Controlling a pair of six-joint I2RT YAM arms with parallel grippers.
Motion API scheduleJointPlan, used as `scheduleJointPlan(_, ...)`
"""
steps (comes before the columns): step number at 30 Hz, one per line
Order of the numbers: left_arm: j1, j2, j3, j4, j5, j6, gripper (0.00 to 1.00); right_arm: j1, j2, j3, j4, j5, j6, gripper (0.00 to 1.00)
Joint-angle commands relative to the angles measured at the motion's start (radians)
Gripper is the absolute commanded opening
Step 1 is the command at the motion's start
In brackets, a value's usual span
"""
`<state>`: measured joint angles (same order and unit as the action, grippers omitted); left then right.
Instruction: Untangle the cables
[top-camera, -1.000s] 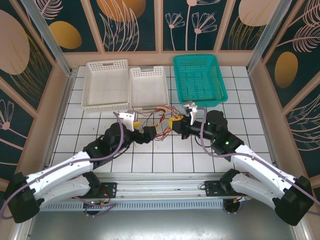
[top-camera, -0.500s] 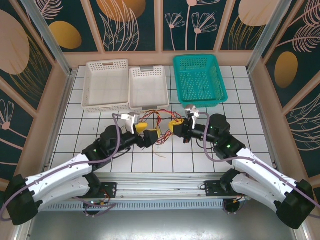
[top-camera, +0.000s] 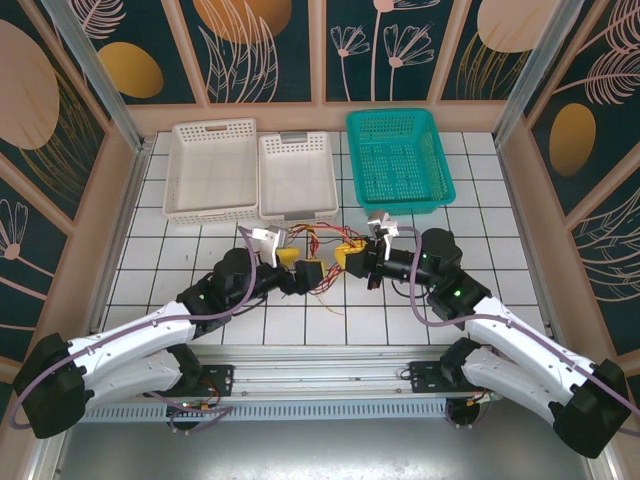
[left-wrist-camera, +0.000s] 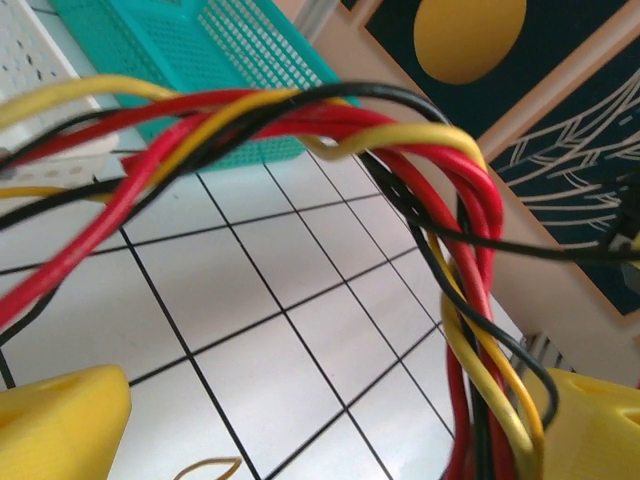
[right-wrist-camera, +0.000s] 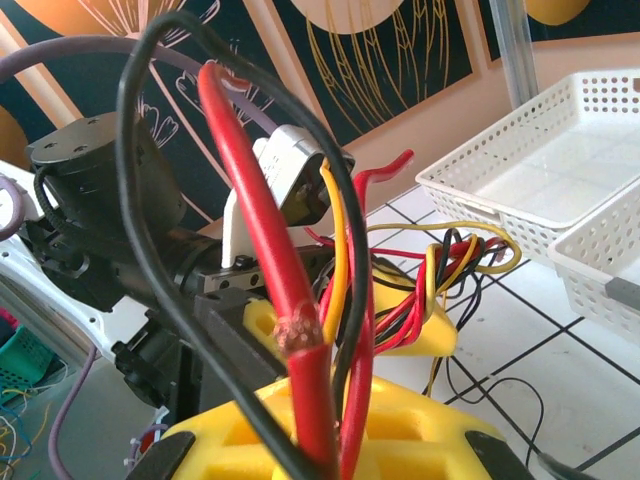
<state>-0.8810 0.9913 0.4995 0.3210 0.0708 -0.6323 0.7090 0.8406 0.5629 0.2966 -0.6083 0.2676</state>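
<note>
Anchor cables (top-camera: 318, 250) in pinched right fingers (right-wrist-camera: 420, 445); close wide-spread left fingers (left-wrist-camera: 60, 425) on one strand, then pull apart gently.

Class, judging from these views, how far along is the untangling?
Done: nothing; the red, black and yellow cables form one knot. In hand: right gripper clamps a bunch, left gripper is open around strands. Left: separating every cable.

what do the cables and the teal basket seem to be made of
The cables look like wire in glossy plastic insulation, red, yellow and black; they curve in soft loops. The teal basket is probably moulded plastic, matt, given its uniform colour and perforated grid.
</note>
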Motion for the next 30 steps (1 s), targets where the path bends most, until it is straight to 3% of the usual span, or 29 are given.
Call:
scheduleJointPlan(1, -0.002, 0.001, 0.017, 0.070, -0.093, -0.016, 0.98, 0.010, -0.006, 0.005, 0.053, -0.027, -0.004, 0.00)
scheduleJointPlan(11, -0.003, 0.037, 0.012, 0.141, -0.196, -0.070, 0.98, 0.024, -0.002, 0.003, 0.048, -0.010, -0.010, 0.00)
scheduleJointPlan(15, -0.001, 0.041, 0.017, 0.129, -0.211, -0.070, 0.92, 0.026, -0.013, -0.001, 0.045, 0.013, -0.005, 0.00)
scheduleJointPlan(19, 0.000, 0.034, 0.010, 0.120, -0.225, -0.076, 0.72, 0.026, -0.023, -0.006, 0.045, 0.054, 0.002, 0.00)
scheduleJointPlan(22, -0.001, 0.022, 0.004, 0.100, -0.247, -0.083, 0.44, 0.026, -0.038, -0.011, 0.034, 0.136, 0.012, 0.00)
scheduleJointPlan(23, -0.001, 0.018, -0.001, 0.097, -0.250, -0.085, 0.39, 0.024, -0.046, -0.013, 0.032, 0.167, 0.015, 0.00)
scheduleJointPlan(30, 0.000, 0.020, -0.033, 0.048, -0.267, -0.157, 0.03, 0.018, -0.100, -0.063, 0.032, 0.513, 0.123, 0.00)
